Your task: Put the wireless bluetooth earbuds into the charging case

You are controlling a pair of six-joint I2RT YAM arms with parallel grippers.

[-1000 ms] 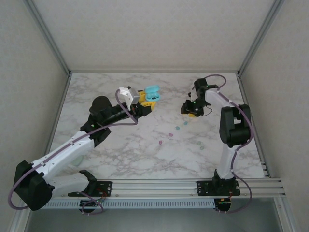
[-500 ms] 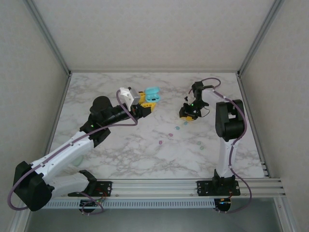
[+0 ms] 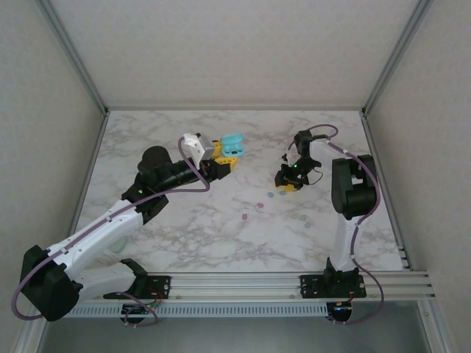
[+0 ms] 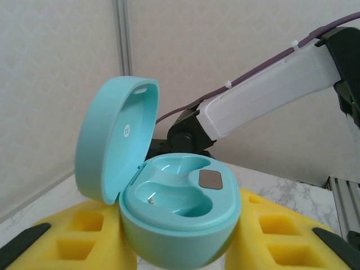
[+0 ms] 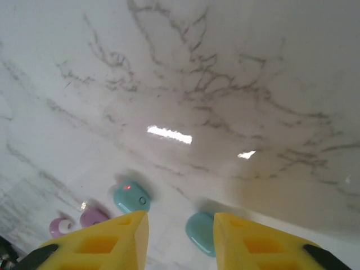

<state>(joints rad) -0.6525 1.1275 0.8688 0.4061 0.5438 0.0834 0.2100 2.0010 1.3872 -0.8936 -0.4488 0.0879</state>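
Note:
My left gripper (image 3: 227,154) is shut on the teal charging case (image 3: 232,142) and holds it above the table. In the left wrist view the case (image 4: 180,208) sits between the yellow fingers (image 4: 84,236) with its lid (image 4: 115,140) up and both sockets empty. My right gripper (image 3: 288,179) is low over the marble and open. One teal earbud (image 5: 201,232) lies between its yellow fingers (image 5: 253,242), close to the right one. The other teal earbud (image 5: 131,198) lies just beyond the left fingertip. Both teal earbuds (image 3: 277,194) rest on the table.
Two pink-purple earbuds (image 5: 94,215) lie left of the right gripper, seen from above as one pink bud (image 3: 259,205) and another (image 3: 244,218). Two pale green buds (image 3: 305,220) lie nearer the front. The right arm's body (image 3: 353,187) stands right of them.
The right gripper has come down and toward the near edge, onto the teal earbuds, with its jaws narrowing. The left arm and the case have not moved.

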